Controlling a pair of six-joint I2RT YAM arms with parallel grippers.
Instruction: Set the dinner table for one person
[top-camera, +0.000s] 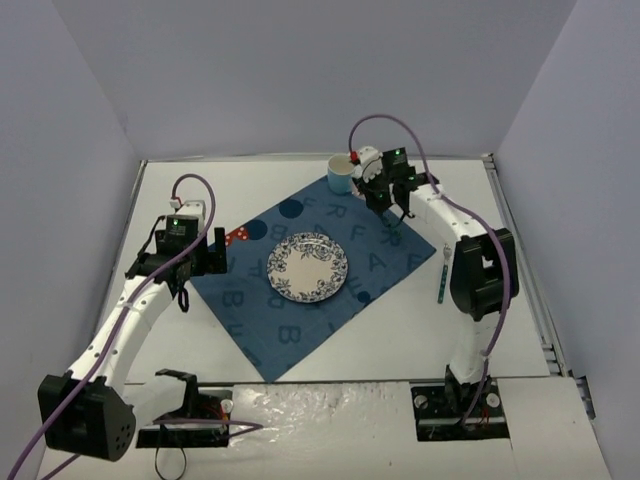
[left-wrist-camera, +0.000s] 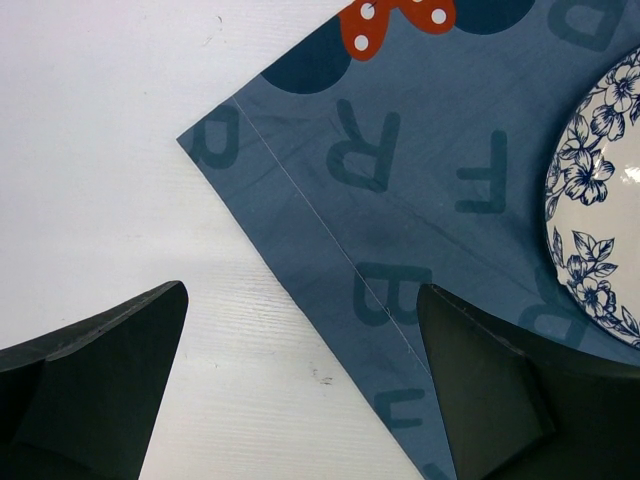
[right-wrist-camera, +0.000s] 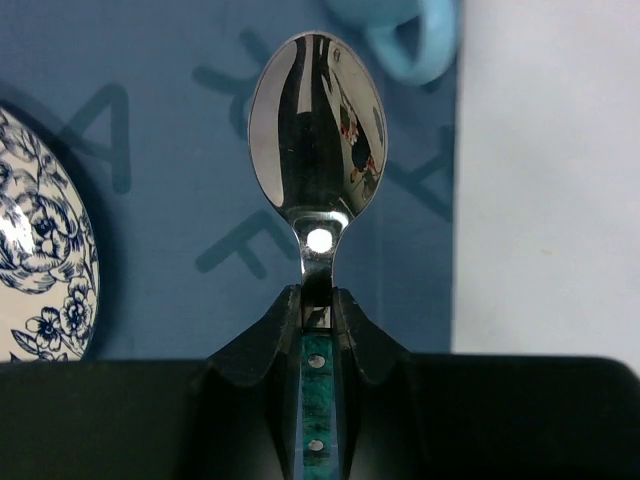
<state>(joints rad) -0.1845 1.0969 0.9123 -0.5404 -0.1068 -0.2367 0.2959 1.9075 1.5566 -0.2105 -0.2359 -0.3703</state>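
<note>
Aloft, right gripper (right-wrist-camera: 318, 305) clamped on a spoon (right-wrist-camera: 317, 130) over the placemat (right-wrist-camera: 150, 200); left gripper (left-wrist-camera: 302, 300), jaws apart, over the placemat's edge on the table (left-wrist-camera: 100, 150).

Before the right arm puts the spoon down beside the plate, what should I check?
1. Grip on spoon: ok, right gripper shut on its handle.
2. Position of plate: ok, centred on placemat.
3. Bare placemat right of plate: ok.
4. Gap to cup: cannot tell; it stands close to the right gripper.
5. State of left gripper: ok, open, at the placemat's left corner, away from the plate.
6. Height of spoon over placemat: cannot tell.
</note>
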